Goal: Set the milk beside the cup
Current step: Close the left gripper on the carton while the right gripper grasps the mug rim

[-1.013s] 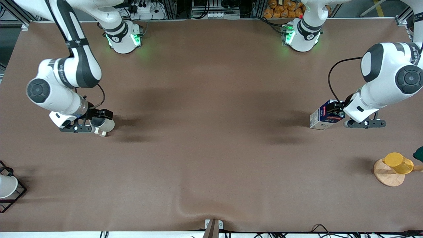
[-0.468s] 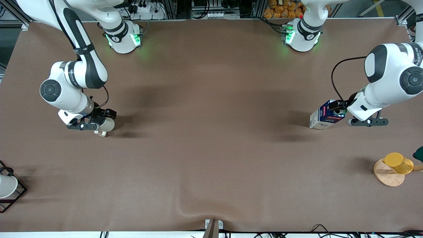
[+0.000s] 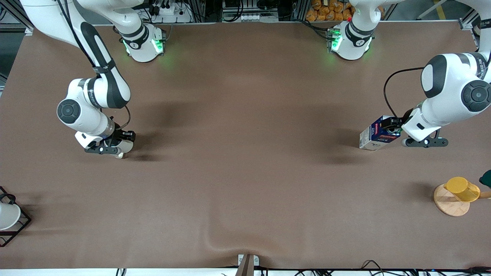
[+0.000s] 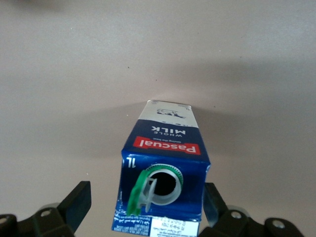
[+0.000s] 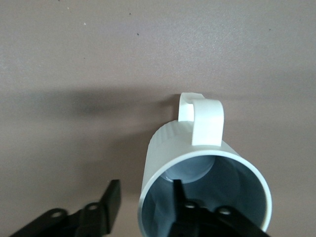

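Observation:
The milk (image 3: 378,135), a blue carton with a red band and a white lower part, stands on the brown table at the left arm's end. My left gripper (image 3: 391,126) is open and straddles its top. The left wrist view shows the milk (image 4: 165,163) between the fingers of the left gripper (image 4: 146,197), with a gap on one side. The cream-white cup (image 3: 124,147) stands at the right arm's end, mostly hidden under my right gripper (image 3: 123,138). In the right wrist view the cup (image 5: 197,148) has one finger of the closing right gripper (image 5: 145,193) inside it and one outside its wall.
A yellow cup (image 3: 462,188) hangs on a wooden mug stand nearer the front camera than the milk. A white cup in a black wire frame (image 3: 7,216) sits at the table edge at the right arm's end. The table cover has a wrinkle (image 3: 215,241) near the front edge.
The right arm has lowered its gripper onto the cup. The left gripper shifted slightly at the milk. Milk and cup have stayed in place.

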Tool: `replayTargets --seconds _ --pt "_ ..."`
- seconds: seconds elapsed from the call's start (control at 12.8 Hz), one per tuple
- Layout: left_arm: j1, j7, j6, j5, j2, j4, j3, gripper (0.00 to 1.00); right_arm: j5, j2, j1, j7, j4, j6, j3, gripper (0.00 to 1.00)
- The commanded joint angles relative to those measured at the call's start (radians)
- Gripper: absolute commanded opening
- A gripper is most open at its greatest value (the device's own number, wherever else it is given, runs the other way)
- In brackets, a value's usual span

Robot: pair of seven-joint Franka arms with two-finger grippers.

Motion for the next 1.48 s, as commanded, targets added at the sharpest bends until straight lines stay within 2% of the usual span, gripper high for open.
replayTargets --seconds 0.0,0.23,0.62,0.7,0.78,0.86,1.01,1.17,1.4 --pt "0.002 -0.006 0.011 -0.029 -0.011 -0.016 -0.009 1.00 0.012 -0.008 -0.007 0.011 0.006 -0.021 0.010 0.00" --pt "0.005 -0.003 0.012 -0.029 0.008 -0.015 -0.009 1.00 0.012 -0.030 -0.006 -0.001 0.009 -0.053 0.011 0.00" --pt "0.002 -0.001 0.012 -0.027 0.031 -0.013 -0.008 1.00 0.015 -0.085 0.017 0.010 0.072 -0.147 0.024 0.00" --pt "0.002 -0.001 0.009 -0.027 0.029 -0.012 -0.008 1.00 0.046 -0.088 0.032 0.011 0.101 -0.189 0.034 0.00" --pt "0.003 0.002 0.003 -0.027 0.029 -0.012 -0.009 0.96 0.081 -0.092 0.042 0.008 0.130 -0.241 0.038 0.00" --pt "0.003 0.003 0.001 -0.027 0.029 -0.012 -0.008 0.88 0.092 -0.097 0.048 0.011 0.158 -0.286 0.044 0.00" --pt "0.002 0.003 0.000 -0.027 0.029 -0.010 -0.008 0.77 0.094 -0.103 0.083 0.058 0.190 -0.322 0.061 0.00" --pt "0.005 0.005 0.000 -0.027 0.029 -0.010 -0.009 0.59 0.095 -0.097 0.156 0.109 0.192 -0.317 0.062 0.00" --pt "0.002 0.008 -0.005 -0.027 0.028 -0.001 -0.009 0.52 0.143 -0.090 0.281 0.226 0.207 -0.311 0.061 0.00"
